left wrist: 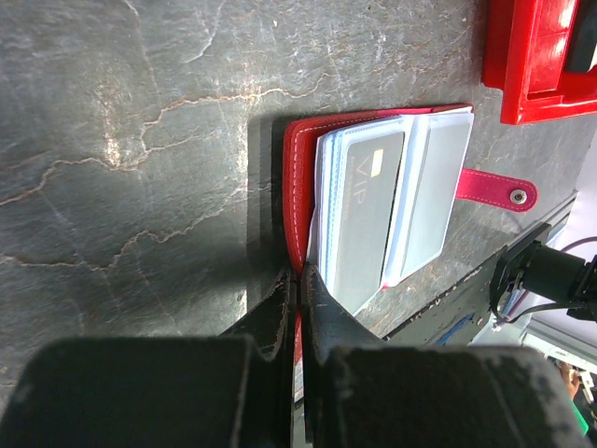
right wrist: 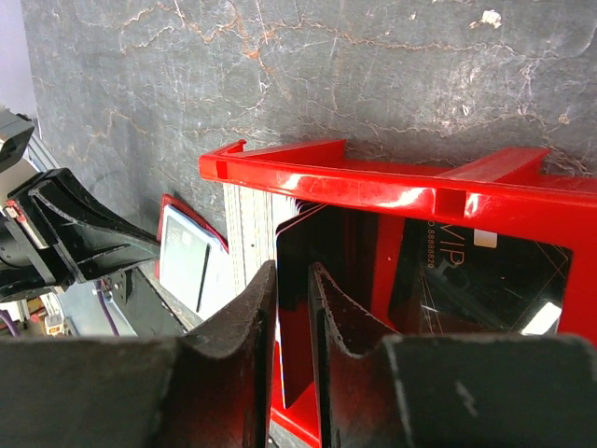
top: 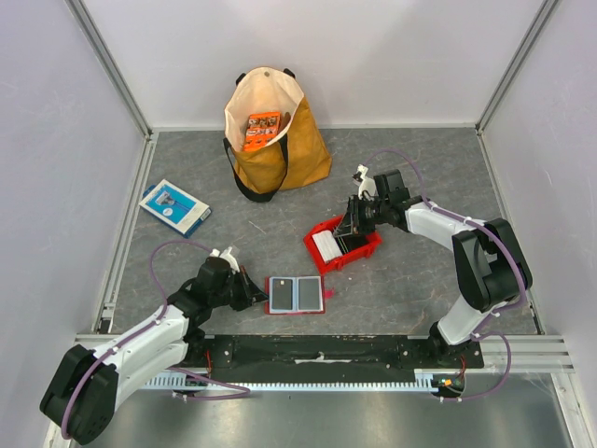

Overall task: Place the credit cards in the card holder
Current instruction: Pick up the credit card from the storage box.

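The red card holder [top: 295,294] lies open near the front edge, grey pockets up, and a grey card [left wrist: 368,205] sits in its left pocket. My left gripper [top: 250,291] is shut on the holder's red left edge [left wrist: 297,168], fingertips pinching the cover [left wrist: 305,273]. The credit cards stand in a small red bin [top: 343,245]: a whitish stack [right wrist: 250,224] and dark ones. My right gripper [top: 351,227] reaches into the bin. Its jaws [right wrist: 291,269] stand narrowly open on either side of a dark card [right wrist: 298,233], with a gap showing.
A yellow tote bag [top: 280,140] holding an orange packet [top: 262,129] stands at the back. A blue-and-white flat box [top: 174,206] lies at the left. The holder's snap tab [left wrist: 499,189] points to the right. White walls enclose the table on three sides.
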Robot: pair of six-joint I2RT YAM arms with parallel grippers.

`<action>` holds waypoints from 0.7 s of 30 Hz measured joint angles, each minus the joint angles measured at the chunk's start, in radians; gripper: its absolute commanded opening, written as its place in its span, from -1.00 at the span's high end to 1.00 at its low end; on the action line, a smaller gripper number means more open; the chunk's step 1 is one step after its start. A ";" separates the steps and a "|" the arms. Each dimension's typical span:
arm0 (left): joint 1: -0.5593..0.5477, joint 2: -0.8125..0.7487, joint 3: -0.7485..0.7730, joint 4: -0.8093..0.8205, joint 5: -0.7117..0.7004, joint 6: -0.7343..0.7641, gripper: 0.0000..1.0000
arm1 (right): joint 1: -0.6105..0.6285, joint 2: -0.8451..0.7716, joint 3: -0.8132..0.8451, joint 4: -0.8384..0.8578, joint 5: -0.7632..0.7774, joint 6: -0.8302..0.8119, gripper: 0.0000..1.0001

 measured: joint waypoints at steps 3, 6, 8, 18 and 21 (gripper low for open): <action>0.000 -0.002 0.000 0.000 0.000 0.000 0.96 | 0.000 0.000 0.000 -0.001 0.001 0.000 0.49; 0.000 -0.006 0.000 0.000 0.000 0.000 0.96 | 0.000 0.000 0.001 -0.002 0.000 0.001 0.49; 0.000 -0.007 0.000 0.000 0.000 0.000 0.97 | 0.000 0.000 0.002 -0.005 0.001 0.001 0.48; 0.000 -0.008 0.000 0.000 0.000 0.000 0.96 | 0.000 -0.001 0.004 -0.025 0.042 0.014 0.49; 0.000 -0.008 0.000 0.000 0.000 0.000 0.96 | 0.000 -0.002 0.004 -0.042 0.073 0.019 0.56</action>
